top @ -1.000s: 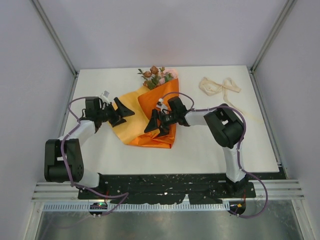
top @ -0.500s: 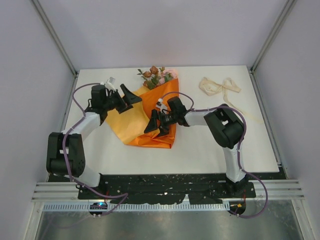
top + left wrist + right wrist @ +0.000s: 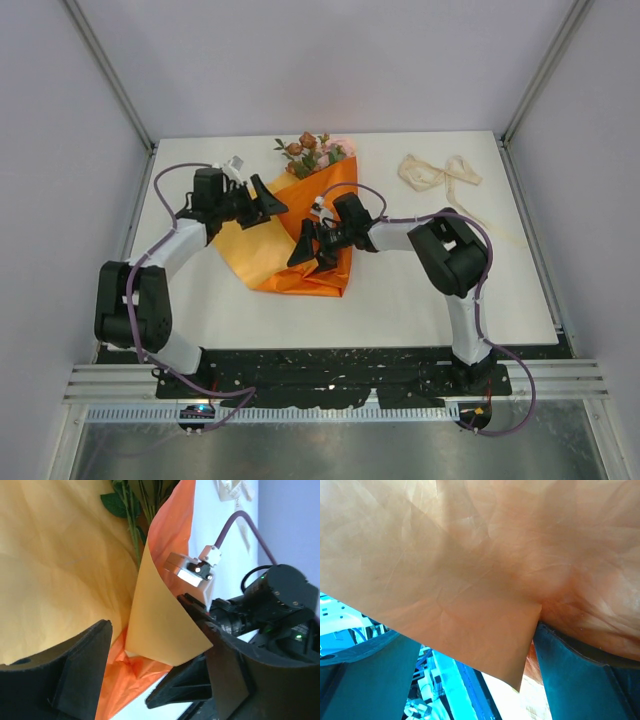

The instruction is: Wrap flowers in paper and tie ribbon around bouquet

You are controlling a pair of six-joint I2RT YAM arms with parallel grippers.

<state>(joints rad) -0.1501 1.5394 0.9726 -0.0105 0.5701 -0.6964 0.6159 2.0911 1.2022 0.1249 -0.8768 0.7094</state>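
Note:
The orange paper (image 3: 290, 240) lies mid-table, its right half folded over the flowers (image 3: 312, 152), whose blooms stick out at its far end. My left gripper (image 3: 268, 203) hovers open over the paper's pale upper left part. In the left wrist view its jaws (image 3: 160, 680) stand wide, with a raised corner of the paper (image 3: 160, 625) between them and green stems (image 3: 132, 520) beyond. My right gripper (image 3: 308, 246) is open over the folded flap; in its wrist view the paper (image 3: 470, 565) fills the frame, a corner hanging between the fingers (image 3: 580, 675). The cream ribbon (image 3: 438, 172) lies loose at the far right.
White table (image 3: 420, 290) with grey enclosure walls and metal posts on both sides. The right arm's elbow (image 3: 450, 250) rests right of the paper. Purple cables loop along both arms. The ribbon's end (image 3: 232, 489) shows at the top of the left wrist view.
My left gripper has swung from the paper's left edge up and to the right, toward the fold near the flowers. The right arm has hardly moved.

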